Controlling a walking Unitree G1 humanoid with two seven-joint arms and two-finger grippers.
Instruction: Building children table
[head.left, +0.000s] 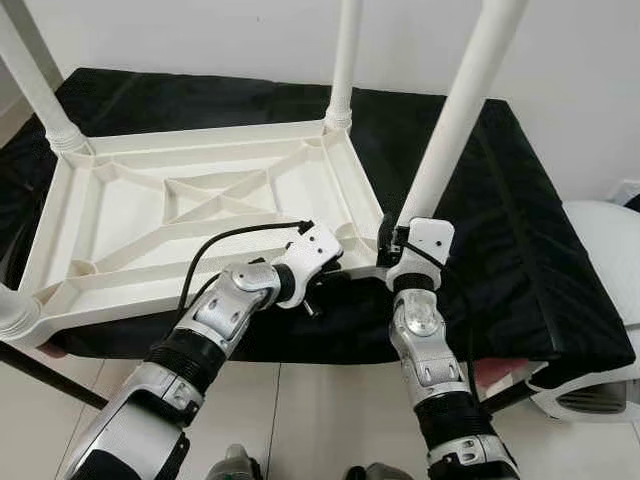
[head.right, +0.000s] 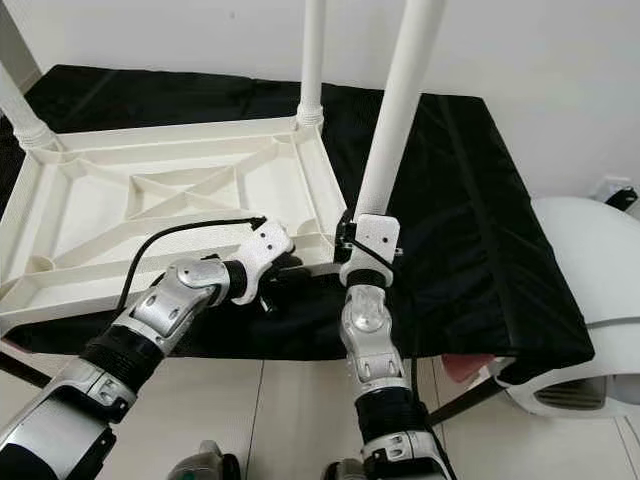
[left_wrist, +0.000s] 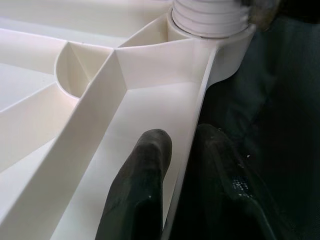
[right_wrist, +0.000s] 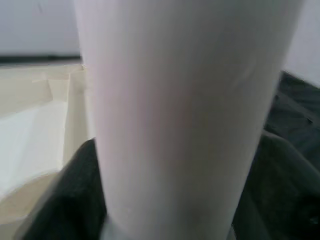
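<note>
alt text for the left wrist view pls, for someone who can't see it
Two black fingers of the left gripper pinch the thin side wall of an upside-down white plastic tabletop, one finger inside the rim and one outside over black cloth. Just beyond them, the ribbed base of a white table leg sits in the corner socket.

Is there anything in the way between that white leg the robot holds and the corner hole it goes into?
Nothing visible. The leg held by the right end effector already stands in the tabletop's corner socket.
</note>
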